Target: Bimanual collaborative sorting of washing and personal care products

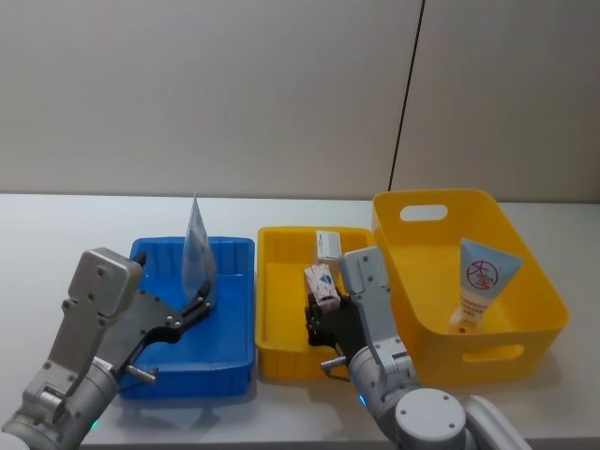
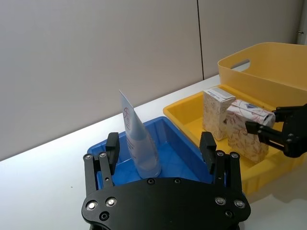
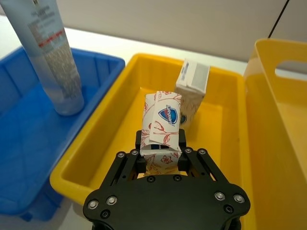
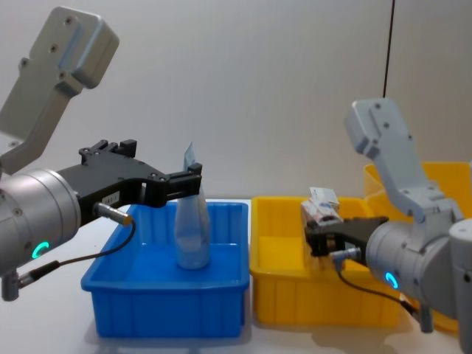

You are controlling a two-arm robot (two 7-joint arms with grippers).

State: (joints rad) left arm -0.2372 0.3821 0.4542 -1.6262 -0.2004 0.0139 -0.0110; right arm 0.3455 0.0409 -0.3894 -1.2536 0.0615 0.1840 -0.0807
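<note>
The right end effector (image 3: 163, 155) pinches a carton (image 3: 163, 129) that could topple its neighbour (image 3: 191, 90) just ahead; the left end effector (image 2: 160, 153), spread, is short of the tube (image 2: 139, 141).

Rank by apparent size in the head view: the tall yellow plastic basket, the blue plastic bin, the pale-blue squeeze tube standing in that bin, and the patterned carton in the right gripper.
1. Tall yellow plastic basket
2. Blue plastic bin
3. Pale-blue squeeze tube
4. Patterned carton, clamped in the right gripper; partly hidden, yet plainly smallest.
</note>
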